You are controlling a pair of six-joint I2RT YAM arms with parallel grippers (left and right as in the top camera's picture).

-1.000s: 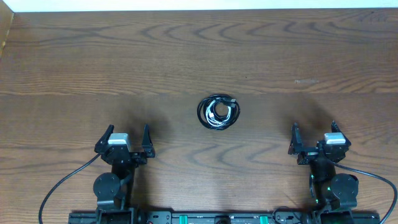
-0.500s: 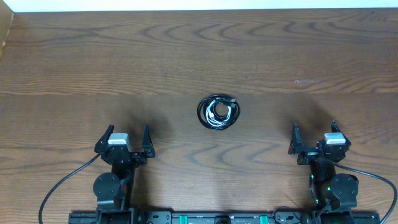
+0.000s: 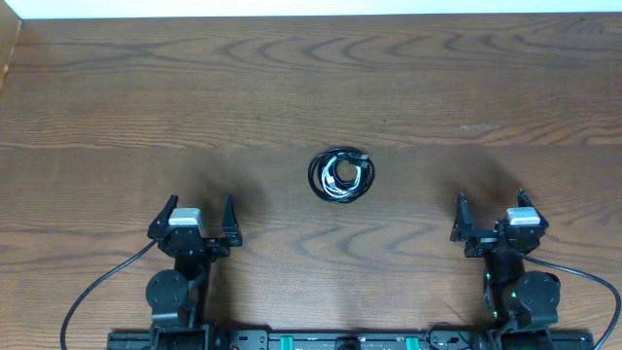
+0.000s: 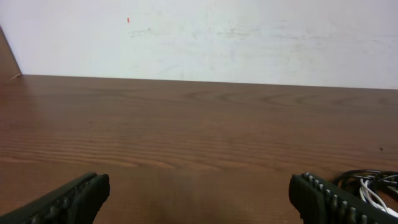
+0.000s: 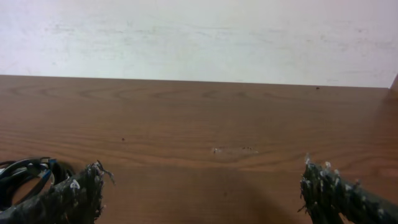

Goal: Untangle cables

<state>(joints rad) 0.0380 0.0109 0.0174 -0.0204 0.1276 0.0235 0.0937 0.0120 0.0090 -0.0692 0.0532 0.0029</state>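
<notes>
The small coiled bundle of thin black and white cables (image 3: 341,176) lies mid-table on the brown wooden table (image 3: 311,87); left claw (image 3: 198,218) and right claw (image 3: 491,213) spread wide, empty, well apart from it.

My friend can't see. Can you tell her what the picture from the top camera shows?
A small tangle of black and white cables lies in the middle of a brown wooden table. Nearer the bottom edge, the left gripper and right gripper sit one on each side, jaws open, touching nothing.
</notes>
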